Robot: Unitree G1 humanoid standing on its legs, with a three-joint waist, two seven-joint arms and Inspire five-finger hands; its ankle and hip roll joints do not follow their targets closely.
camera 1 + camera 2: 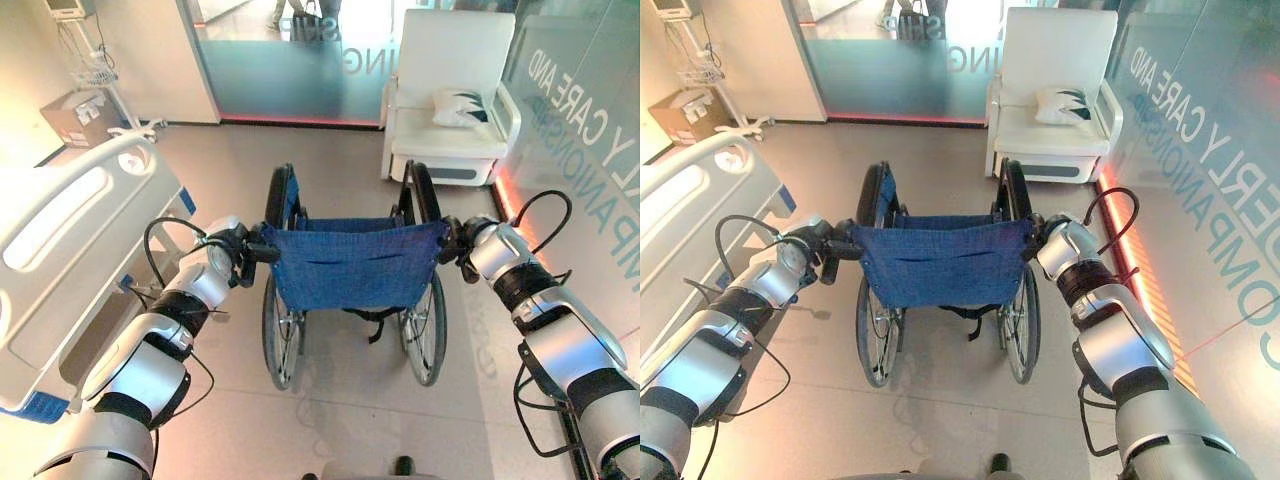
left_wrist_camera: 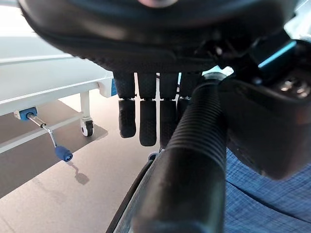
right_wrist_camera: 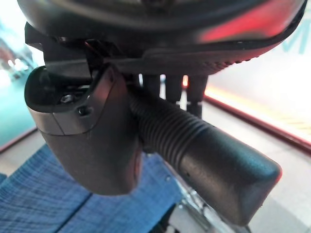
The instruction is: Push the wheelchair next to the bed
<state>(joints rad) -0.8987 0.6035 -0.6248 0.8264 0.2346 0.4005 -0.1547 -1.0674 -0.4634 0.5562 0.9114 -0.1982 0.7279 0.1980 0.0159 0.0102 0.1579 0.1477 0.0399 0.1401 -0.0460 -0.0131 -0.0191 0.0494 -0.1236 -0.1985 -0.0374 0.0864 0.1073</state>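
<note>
Both hands are clamped on the wheelchair (image 1: 350,270) — left hand (image 1: 232,255) wrapped round its ribbed push grip (image 2: 194,160), right hand (image 1: 462,240) curled round the other — with the bed (image 1: 70,240) off to the left hand's outer side.

Care-facility room, hospital bed (image 1: 70,250) with side rails, white recliner armchair (image 1: 445,95), glass partition (image 1: 290,60)

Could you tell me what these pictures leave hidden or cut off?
- wheelchair: seat and footrests hidden behind its blue backrest, eye views.
- bed: cut off by the left edge, eye views.
- left robot hand and right robot hand: curled round the push handles.
</note>
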